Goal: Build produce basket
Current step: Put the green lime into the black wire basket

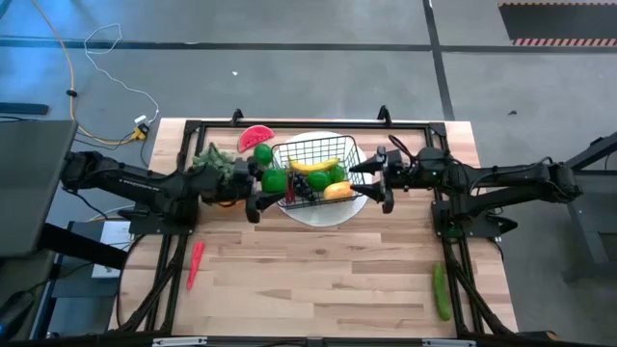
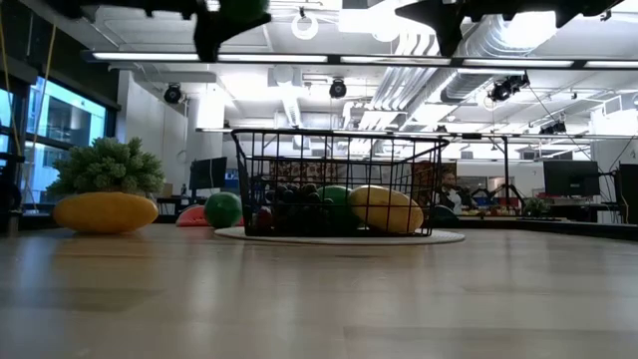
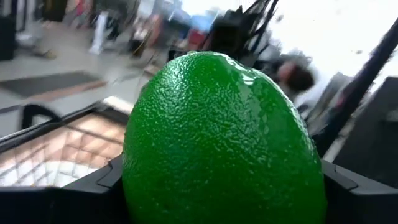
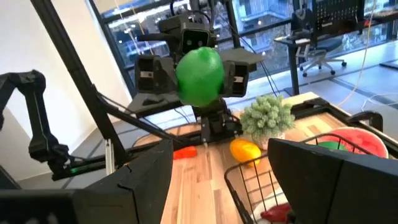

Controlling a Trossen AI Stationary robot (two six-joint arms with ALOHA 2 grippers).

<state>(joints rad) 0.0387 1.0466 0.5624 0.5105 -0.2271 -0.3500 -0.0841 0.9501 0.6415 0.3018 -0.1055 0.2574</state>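
**Lime held beside the wire basket**

The left gripper (image 1: 273, 180) hangs above the wooden desk (image 1: 318, 280) at the left end of the rectangular black wire-mesh basket (image 1: 316, 152), its fingers (image 4: 237, 73) pinching a round, pebbled green lime (image 3: 221, 140) (the lime fills almost the whole left wrist view). The basket stands on a round white plate (image 1: 323, 214) and holds a curved yellow banana (image 1: 314, 165), another green lime (image 1: 318, 179), a cluster of dark grapes (image 1: 303, 191) and an orange-yellow fruit (image 1: 338, 191).

The right gripper (image 1: 383, 178) is raised at the basket's right end, its fingers spread and holding nothing. Behind the basket on the left lie a red watermelon slice (image 1: 255, 136) and a third green lime (image 1: 262, 153). A slim red pepper (image 1: 195, 262) lies toward the desk's front left, and a long green cucumber (image 1: 441, 290) toward its front right.
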